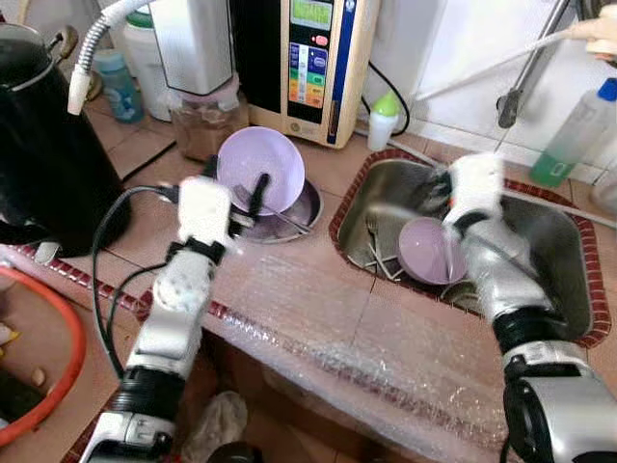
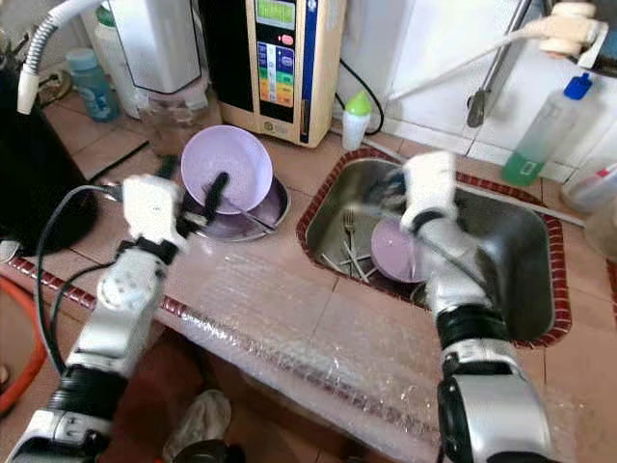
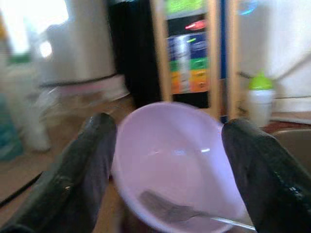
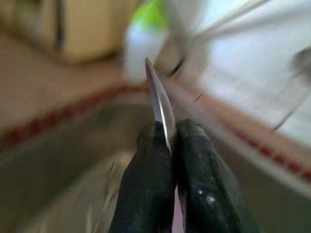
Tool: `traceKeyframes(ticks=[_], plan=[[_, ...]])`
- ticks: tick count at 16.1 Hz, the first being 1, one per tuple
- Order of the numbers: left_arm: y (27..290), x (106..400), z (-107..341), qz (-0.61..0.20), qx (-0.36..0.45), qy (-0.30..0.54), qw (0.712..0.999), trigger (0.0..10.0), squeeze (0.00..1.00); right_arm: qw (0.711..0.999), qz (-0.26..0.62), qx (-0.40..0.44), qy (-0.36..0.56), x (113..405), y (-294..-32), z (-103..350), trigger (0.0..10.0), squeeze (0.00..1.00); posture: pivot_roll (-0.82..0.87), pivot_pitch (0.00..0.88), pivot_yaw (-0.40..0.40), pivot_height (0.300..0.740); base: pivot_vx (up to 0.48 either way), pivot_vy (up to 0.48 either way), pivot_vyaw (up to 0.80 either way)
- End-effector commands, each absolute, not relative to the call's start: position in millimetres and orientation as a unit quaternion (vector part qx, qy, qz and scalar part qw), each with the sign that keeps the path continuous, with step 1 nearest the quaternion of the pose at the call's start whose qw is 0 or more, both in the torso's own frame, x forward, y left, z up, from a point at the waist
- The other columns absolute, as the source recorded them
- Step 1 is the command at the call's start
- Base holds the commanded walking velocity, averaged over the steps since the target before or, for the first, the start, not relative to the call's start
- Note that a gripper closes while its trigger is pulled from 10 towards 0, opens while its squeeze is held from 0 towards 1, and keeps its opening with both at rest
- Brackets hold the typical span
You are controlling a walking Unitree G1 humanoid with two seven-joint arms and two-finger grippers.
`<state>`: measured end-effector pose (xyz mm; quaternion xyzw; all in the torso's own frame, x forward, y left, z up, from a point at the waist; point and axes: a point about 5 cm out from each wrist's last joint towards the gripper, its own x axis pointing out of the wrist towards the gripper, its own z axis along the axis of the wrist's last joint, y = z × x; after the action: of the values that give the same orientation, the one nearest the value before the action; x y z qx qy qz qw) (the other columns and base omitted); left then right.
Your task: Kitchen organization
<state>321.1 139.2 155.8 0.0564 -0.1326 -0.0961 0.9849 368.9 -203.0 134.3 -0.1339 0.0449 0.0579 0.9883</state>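
Nearest, at six o'clock of the head views, a sheet of bubble wrap [image 1: 318, 318] lies over the front edge of the tiled counter [image 1: 318, 174], with an orange rim [image 1: 58, 376] curving at eight o'clock. Just beyond it, the left gripper [image 2: 214, 198] reaches out at ten o'clock with its two black fingers [image 3: 92, 160] spread wide on either side of a tilted lilac bowl [image 1: 260, 166]; whether they touch its rim I cannot tell. That bowl leans in a shallow metal dish [image 1: 299, 217] on the counter, and a fork [image 3: 180, 213] lies low inside it. At two o'clock the right gripper [image 4: 167, 141] hangs over the steel sink [image 1: 564, 270], its fingers pressed together on a thin metal utensil [image 4: 158, 97] whose flat blade sticks out past the tips. Below it a second lilac bowl [image 2: 395, 249] rests in the sink with loose forks [image 2: 349, 253] beside it at nine o'clock. Farther back, a black kettle [image 1: 43, 164] stands at nine o'clock, a cream appliance [image 1: 313, 58] with coloured buttons at twelve, a small green-capped bottle [image 1: 384, 121] just right of it, and a clear bottle [image 2: 549, 125] with green liquid and a blue cap at two o'clock by the white wall.
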Motion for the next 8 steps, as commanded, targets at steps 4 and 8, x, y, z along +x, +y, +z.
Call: traceKeyframes(ticks=[4,8], plan=[[140.8,323.5,153.4,-0.089,-0.006,-0.069,0.994,10.0,1.0,0.979,0.099,-0.15,0.093,360.7,-198.6,106.4,10.0,1.0,0.06,0.0,-0.015,0.74,0.0,0.0,0.0],[126.9,319.0,150.8,-0.103,-0.064,-0.026,0.992,10.0,1.0,0.975,0.122,-0.151,0.103,357.5,-192.5,97.5,10.0,1.0,0.05,0.0,-0.012,0.74,0.0,0.0,0.0]])
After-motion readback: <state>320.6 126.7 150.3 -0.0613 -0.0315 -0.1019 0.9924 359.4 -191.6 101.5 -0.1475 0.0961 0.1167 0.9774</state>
